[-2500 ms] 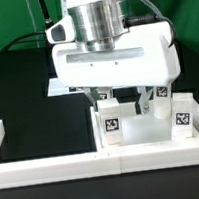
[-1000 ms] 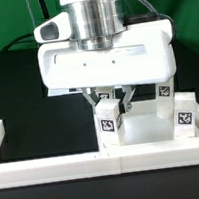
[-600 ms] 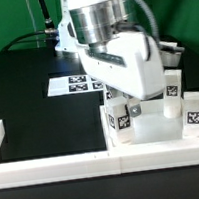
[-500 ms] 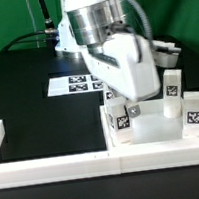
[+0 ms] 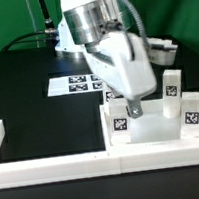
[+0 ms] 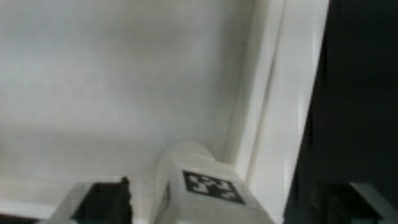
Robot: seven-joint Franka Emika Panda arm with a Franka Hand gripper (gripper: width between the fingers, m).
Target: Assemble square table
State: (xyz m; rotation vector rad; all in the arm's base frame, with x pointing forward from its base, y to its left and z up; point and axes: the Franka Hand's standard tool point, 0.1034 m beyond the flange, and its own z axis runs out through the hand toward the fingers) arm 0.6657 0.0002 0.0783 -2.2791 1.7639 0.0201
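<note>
Swiveled since a second ago, the gripper [image 5: 132,108] stands with jaws apart around 1 leg [image 6: 208,186], freeing it upright on the tabletop [image 5: 152,131].

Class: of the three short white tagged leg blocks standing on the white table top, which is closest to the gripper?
The short white tagged leg block at the exterior view's left; the gripper hangs beside it.

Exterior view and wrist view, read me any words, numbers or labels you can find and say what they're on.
No readable words or numbers in either view.
Legs on the table top: black-and-white marker tags, patterns only.
Marker board: marker tags, no text.
Wrist view, leg: one tag, blurred.
</note>
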